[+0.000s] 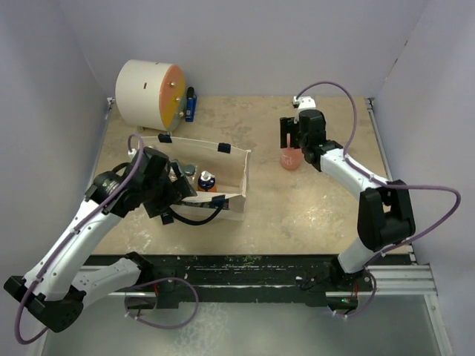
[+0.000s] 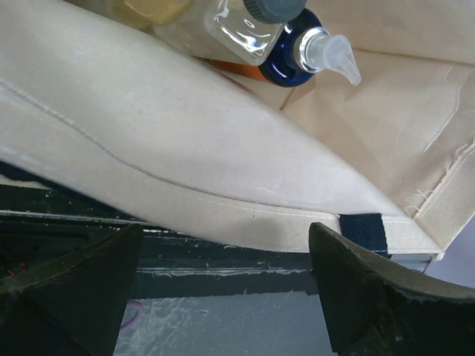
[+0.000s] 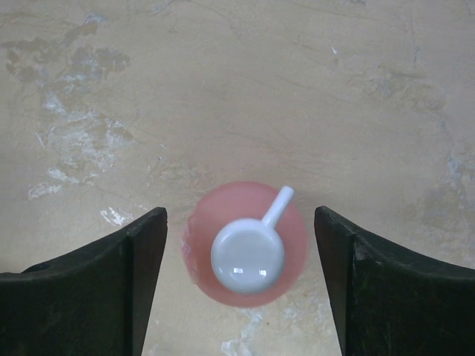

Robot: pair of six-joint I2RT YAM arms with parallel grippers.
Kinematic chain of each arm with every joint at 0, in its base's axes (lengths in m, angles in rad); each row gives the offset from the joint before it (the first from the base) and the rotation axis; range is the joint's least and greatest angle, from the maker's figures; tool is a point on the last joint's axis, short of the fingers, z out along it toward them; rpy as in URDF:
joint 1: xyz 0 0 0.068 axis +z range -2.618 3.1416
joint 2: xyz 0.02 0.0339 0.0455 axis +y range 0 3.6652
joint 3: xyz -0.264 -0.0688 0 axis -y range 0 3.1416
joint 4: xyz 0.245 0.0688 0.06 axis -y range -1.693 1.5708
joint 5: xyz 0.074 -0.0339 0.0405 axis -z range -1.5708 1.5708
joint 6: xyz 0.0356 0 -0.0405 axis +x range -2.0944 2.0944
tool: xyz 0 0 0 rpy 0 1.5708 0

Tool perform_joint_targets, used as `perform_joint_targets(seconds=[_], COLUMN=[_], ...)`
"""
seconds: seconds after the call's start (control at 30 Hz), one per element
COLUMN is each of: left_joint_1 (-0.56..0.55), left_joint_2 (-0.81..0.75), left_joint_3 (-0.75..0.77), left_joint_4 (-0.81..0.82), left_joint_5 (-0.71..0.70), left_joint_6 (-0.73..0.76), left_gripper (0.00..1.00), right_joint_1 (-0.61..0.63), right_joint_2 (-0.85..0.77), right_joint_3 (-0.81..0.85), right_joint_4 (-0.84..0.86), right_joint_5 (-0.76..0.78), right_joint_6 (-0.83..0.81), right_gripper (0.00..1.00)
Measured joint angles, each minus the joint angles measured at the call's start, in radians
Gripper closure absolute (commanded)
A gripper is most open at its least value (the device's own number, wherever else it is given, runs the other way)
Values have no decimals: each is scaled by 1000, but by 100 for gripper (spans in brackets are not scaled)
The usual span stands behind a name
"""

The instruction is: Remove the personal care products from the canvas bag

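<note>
Now the right claw stands released, jaws flanking the upright pink bottle on the worktop at one o'clock; the left claw, spread wide, hovers at the canvas bag rim at nine o'clock, likely to steady it, orange bottle inside

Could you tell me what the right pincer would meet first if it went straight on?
Most likely the pink bottle, upright inside the open right pincer, which may straddle it and reach the table; depth unclear.
</note>
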Motion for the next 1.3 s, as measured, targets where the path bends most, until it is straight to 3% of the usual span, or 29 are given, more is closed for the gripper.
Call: perform_joint_targets(seconds=[0.1, 0.3, 0.43, 0.63, 0.93, 1.3], left_joint_1=[0, 0, 0, 0, 0, 0], left_joint_2=[-39, -126, -125, -68, -149, -101], left_joint_3=[-2, -48, -65, -101, -166, -166], left_joint_4=[-2, -13, -8, 18, 71, 79], left_joint_5=[-30, -84, -106, -95, -31, 20], left_joint_6=[-32, -126, -148, -154, -153, -99], left_gripper=[14, 18, 20, 42, 61, 86], right_joint_1=[7, 61, 209, 443, 692, 713], right_joint_2=[-52, -218, -288, -315, -142, 101], right_joint_3=[17, 117, 205, 303, 488, 504], right_joint_4=[-85, -277, -391, -504, -582, -589], right_joint_5=[1, -61, -124, -194, -188, -129], right_joint_6=[27, 83, 110, 134, 74, 47], right_gripper=[15, 17, 19, 22, 31, 31])
